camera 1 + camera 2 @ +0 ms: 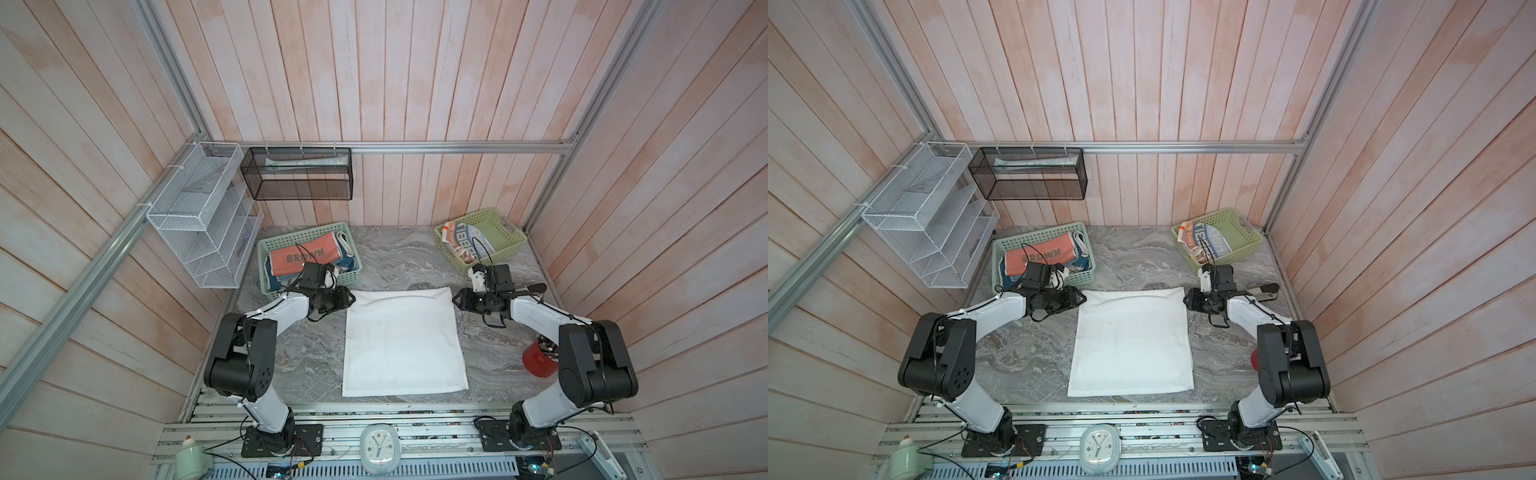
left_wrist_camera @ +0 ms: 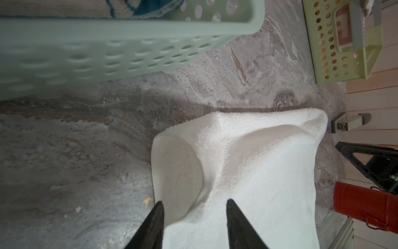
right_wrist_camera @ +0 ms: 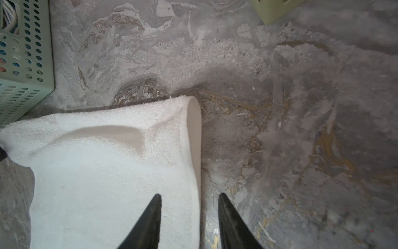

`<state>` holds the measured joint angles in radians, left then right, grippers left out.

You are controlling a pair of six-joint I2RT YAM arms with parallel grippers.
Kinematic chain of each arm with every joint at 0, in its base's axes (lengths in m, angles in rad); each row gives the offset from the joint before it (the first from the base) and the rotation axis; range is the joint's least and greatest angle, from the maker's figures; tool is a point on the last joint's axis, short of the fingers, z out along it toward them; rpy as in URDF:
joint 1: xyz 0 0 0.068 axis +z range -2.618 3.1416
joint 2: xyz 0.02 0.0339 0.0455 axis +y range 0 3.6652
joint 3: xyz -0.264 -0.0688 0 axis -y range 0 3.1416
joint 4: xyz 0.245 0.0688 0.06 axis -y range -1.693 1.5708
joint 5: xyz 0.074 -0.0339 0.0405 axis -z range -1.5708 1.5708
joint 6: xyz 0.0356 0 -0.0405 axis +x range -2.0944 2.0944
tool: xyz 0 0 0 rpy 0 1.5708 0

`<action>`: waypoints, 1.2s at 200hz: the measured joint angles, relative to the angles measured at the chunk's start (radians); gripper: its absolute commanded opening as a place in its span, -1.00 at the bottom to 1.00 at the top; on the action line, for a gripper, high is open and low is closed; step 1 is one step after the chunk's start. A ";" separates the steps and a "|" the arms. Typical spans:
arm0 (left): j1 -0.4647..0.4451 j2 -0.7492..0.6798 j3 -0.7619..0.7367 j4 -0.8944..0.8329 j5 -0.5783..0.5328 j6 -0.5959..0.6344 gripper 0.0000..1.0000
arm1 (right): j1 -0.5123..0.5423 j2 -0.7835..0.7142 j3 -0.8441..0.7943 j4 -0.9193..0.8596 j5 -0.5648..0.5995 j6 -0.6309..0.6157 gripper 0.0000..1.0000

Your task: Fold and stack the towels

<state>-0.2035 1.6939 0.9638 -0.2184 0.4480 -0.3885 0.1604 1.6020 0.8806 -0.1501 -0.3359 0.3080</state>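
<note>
A plain white towel lies spread flat on the marble table, with its far edge doubled over. My left gripper is at its far left corner. In the left wrist view the gripper stands open, with the towel's edge lying loose between the jaws. My right gripper is open at the far right corner, straddling the towel's side edge. The coral "BROWN" towel lies in the left basket over a cream-and-blue one. The striped lettered towel is in the right basket.
A teal basket stands at the far left, just behind my left wrist. A yellow-green basket is at the far right. A red can sits under my right arm and a stapler-like object by the right wall. Wire racks hang on the left wall.
</note>
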 measured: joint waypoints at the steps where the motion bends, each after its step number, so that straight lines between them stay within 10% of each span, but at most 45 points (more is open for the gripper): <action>1: 0.001 0.003 0.001 0.002 0.002 0.001 -0.05 | 0.000 0.002 0.002 0.001 -0.002 0.000 -0.10; 114: 0.011 0.091 0.044 0.087 0.156 0.014 -0.59 | 0.001 0.153 0.094 0.045 -0.074 -0.029 -0.23; 177: 0.013 0.114 0.051 0.092 0.184 0.026 -1.00 | 0.000 0.197 0.146 0.046 -0.127 -0.045 -1.00; 240: 0.056 -0.019 0.053 0.035 0.204 0.027 -1.00 | -0.046 0.084 0.148 -0.001 -0.193 -0.027 -1.00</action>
<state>-0.1478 1.6752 1.0164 -0.1829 0.6521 -0.3614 0.1143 1.6863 1.0286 -0.1509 -0.5285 0.2806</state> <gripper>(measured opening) 0.048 0.052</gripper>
